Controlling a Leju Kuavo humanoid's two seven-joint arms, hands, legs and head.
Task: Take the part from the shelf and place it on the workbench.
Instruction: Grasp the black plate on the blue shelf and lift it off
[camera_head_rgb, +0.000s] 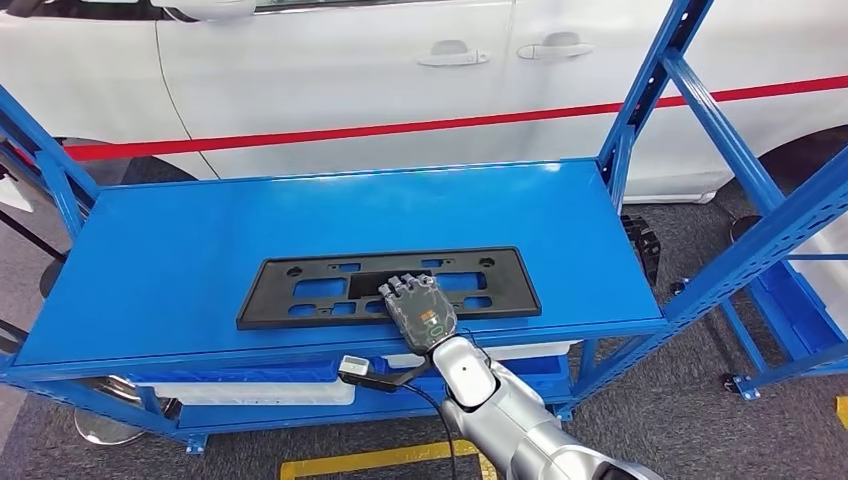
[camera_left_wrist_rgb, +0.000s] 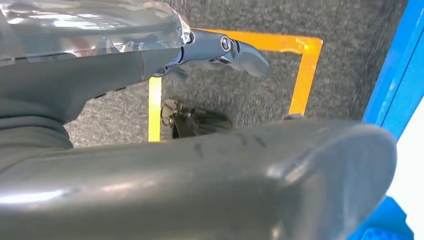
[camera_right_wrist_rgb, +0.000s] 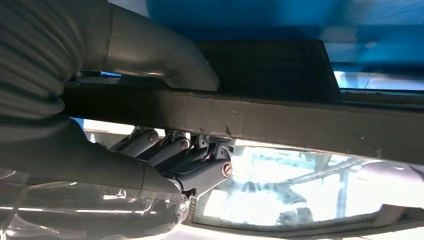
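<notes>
- The black licence-plate bracket (camera_head_rgb: 390, 287) lay flat on the top deck of the blue shelf (camera_head_rgb: 180, 260), near the front edge, with a white car (camera_head_rgb: 330, 70) behind the rack.
- The right hand (camera_head_rgb: 418, 307) rested on the bracket's front rail. In the head view the fingers (camera_head_rgb: 405, 290) reached forward over the frame's cut-outs.
- In the right wrist view the thumb (camera_right_wrist_rgb: 165, 70) lay against one face of the rail and the fingers (camera_right_wrist_rgb: 190, 165) were curled against the opposite face, with the bracket's edge (camera_right_wrist_rgb: 280, 122) running between them. Judgement: the hand was gripping the bracket, or very close to a full grip.
- The left hand (camera_left_wrist_rgb: 225, 50) hung over grey carpet and yellow floor tape (camera_left_wrist_rgb: 300, 75), holding nothing. Its fingers were spread open.
- Step in hand, as judged: securing the part before lifting it from the shelf.
- Recommended practice: confirm thumb and fingers clamp the rail squarely. The grip sat right of the bracket's middle, so the longer side beyond the fingers may droop. Lift level and draw straight back, clear of the blue upright (camera_head_rgb: 640, 110) beyond the fingertips to the right.
</notes>
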